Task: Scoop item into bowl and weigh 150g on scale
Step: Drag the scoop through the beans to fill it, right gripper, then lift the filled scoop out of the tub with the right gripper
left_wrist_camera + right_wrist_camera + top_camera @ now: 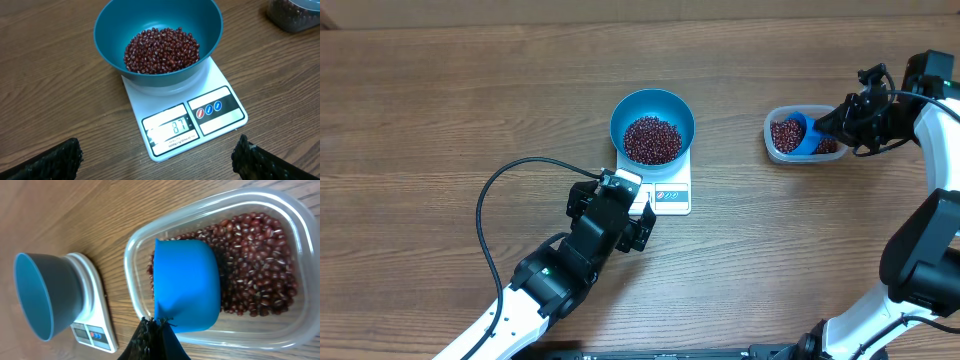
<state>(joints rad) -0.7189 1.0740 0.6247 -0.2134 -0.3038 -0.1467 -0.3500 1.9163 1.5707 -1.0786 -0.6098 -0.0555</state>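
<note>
Only right fingers (152, 345) grip scoop (187, 287); left (50, 160) gape.

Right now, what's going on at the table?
The right gripper is shut on a blue scoop, which sits in the clear tub of red beans. The blue bowl, partly filled with beans, stands on the white kitchen scale, whose display appears to read 87, short of the target. The left gripper hovers open in front of the scale, holding nothing.
</note>
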